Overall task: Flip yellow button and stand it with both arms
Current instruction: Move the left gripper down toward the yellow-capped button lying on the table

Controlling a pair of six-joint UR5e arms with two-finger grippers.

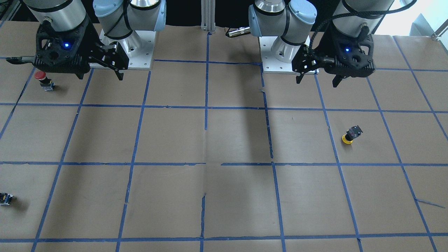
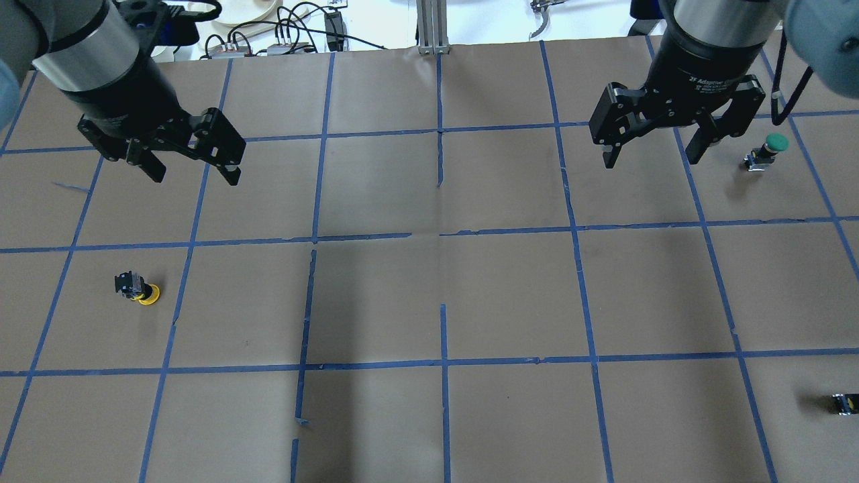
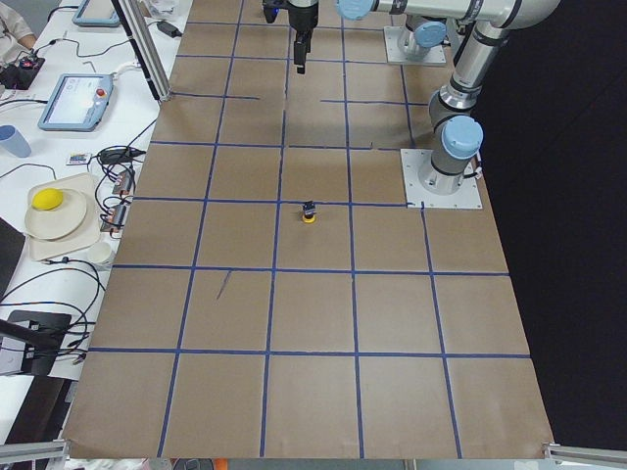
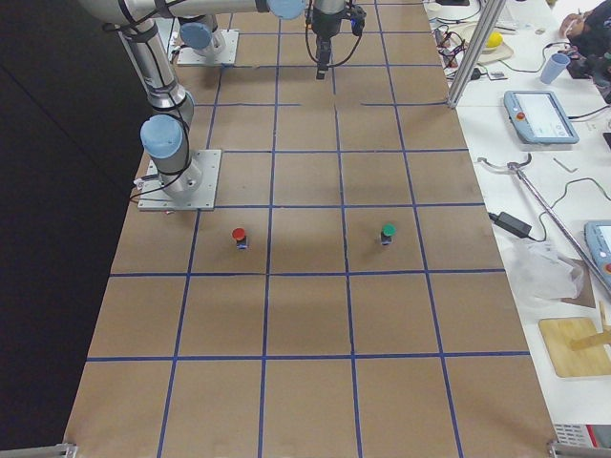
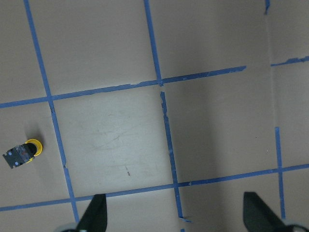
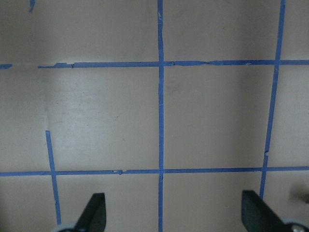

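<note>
The yellow button (image 2: pixel 137 289) rests with its yellow cap down on the paper and its black body up, on the table's left half. It also shows in the front view (image 1: pixel 351 134), the left side view (image 3: pixel 309 212) and the left wrist view (image 5: pixel 21 153). My left gripper (image 2: pixel 194 176) hangs open and empty above the table, about as far out as the button and a little to its right; it also shows in the front view (image 1: pixel 317 82) and its own wrist view (image 5: pixel 176 217). My right gripper (image 2: pixel 651 161) is open and empty over the right half (image 6: pixel 176 217).
A red-capped button (image 1: pixel 43 79) stands near the right arm's base. A green-capped button (image 2: pixel 765 151) stands just right of the right gripper. The red-capped button's body shows at the right edge. Brown paper with blue tape lines (image 2: pixel 439 235) covers the table.
</note>
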